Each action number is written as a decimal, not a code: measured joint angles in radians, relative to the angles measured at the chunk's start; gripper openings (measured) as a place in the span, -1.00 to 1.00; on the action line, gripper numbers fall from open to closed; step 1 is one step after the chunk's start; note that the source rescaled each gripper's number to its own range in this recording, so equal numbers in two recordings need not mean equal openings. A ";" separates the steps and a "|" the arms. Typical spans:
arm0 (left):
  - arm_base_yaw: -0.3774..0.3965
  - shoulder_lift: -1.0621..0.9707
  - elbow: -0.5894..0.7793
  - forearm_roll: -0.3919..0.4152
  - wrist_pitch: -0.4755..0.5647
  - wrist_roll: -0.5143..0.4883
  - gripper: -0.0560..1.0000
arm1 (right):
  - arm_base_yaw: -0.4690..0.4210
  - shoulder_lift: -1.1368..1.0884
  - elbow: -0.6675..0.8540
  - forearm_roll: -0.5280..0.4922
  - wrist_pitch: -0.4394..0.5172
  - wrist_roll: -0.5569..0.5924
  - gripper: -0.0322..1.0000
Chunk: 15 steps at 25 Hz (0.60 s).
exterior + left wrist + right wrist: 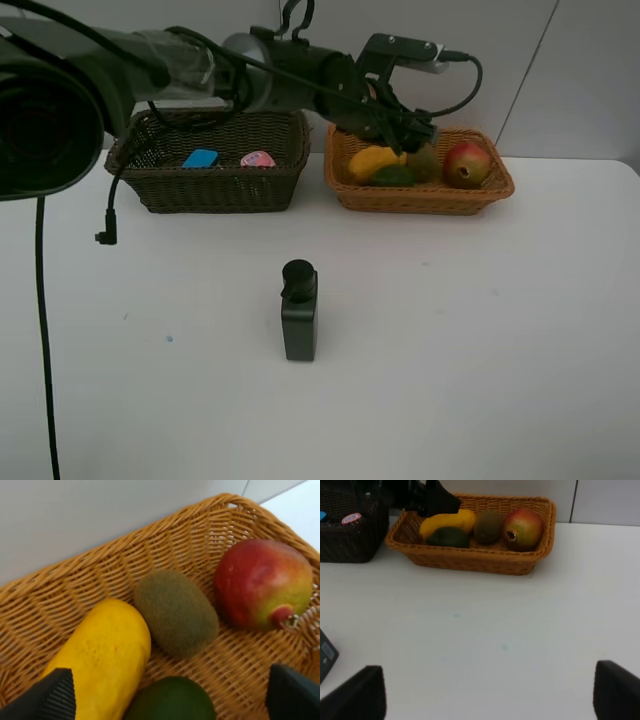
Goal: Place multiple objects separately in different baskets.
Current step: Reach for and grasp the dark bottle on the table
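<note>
While the left gripper [420, 135] is hovering spread and empty over the orange-tan basket [420, 196] at upper right, which holds the kiwi [176, 612], the dark green bottle [299, 310] is standing at frame centre, awaiting pickup for the dark basket [215, 190]; the right gripper [487, 700] is idling, spread.

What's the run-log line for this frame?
left gripper: open over tan basket, empty | kiwi: in tan basket | dark bottle: on table | right gripper: open, idle

Kiwi [176, 612] between mango [105, 652] and pomegranate [262, 582], avocado [172, 700] seemingly touching mango.
</note>
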 joint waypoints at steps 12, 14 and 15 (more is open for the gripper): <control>0.000 -0.200 0.000 -0.011 0.456 -0.123 1.00 | 0.000 0.000 0.000 0.000 0.000 0.000 1.00; 0.000 -0.223 0.000 -0.011 0.524 -0.158 1.00 | 0.000 0.000 0.000 0.000 0.000 0.000 1.00; 0.000 -0.233 0.000 -0.011 0.562 -0.178 1.00 | 0.000 0.000 0.000 0.000 0.000 0.000 1.00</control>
